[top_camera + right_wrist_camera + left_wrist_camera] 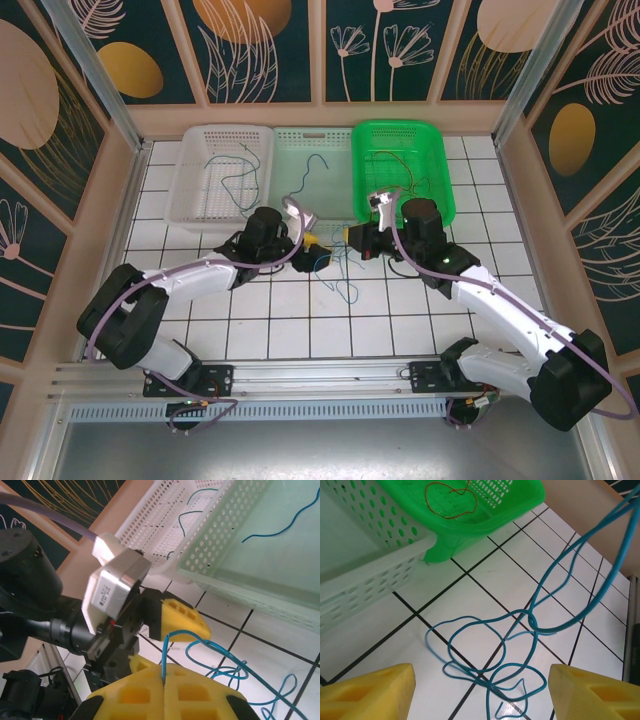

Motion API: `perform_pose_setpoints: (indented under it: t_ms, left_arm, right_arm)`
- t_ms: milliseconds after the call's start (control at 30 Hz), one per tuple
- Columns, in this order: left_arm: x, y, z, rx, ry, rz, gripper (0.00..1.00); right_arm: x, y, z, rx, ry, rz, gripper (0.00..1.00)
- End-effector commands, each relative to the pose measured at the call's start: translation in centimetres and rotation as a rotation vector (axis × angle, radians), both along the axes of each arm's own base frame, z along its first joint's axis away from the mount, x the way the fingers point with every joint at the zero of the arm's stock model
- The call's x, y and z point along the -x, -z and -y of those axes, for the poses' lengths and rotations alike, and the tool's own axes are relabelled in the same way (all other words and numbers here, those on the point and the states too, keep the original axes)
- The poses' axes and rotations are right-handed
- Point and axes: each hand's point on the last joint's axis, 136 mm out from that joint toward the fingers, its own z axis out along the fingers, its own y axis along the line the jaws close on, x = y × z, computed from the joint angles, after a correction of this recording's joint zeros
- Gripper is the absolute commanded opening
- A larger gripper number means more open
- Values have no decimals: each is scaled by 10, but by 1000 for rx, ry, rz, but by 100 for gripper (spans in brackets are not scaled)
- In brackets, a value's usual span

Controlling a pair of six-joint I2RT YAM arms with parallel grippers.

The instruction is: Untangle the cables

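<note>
The tiles look glossy, the green basket perforated plastic, the blue cable smooth.

- You see a blue cable in messy loops on the white tiles, one end lifted.
- A thin red cable lies curled in the green basket.

Nothing is legible: the print on one small white label is too blurred.

Tiled table, three baskets, tangled blue cables
</note>
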Motion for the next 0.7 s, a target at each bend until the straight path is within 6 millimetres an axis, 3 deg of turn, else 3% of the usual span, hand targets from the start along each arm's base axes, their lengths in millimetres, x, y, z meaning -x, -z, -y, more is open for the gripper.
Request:
perform_pose_setpoints:
  t_ms: [0, 267, 667]
  left_arm:
    - [1, -10, 16, 50, 34, 15, 70]
    - [-4, -12, 21, 56, -15, 30, 66]
    - [-20, -4, 18, 15, -89, 29, 15]
  right_arm:
    - [0, -11, -2, -55, -9, 20, 0]
    - [1, -11, -3, -72, -13, 8, 0]
    - [3, -8, 0, -60, -11, 0, 0]
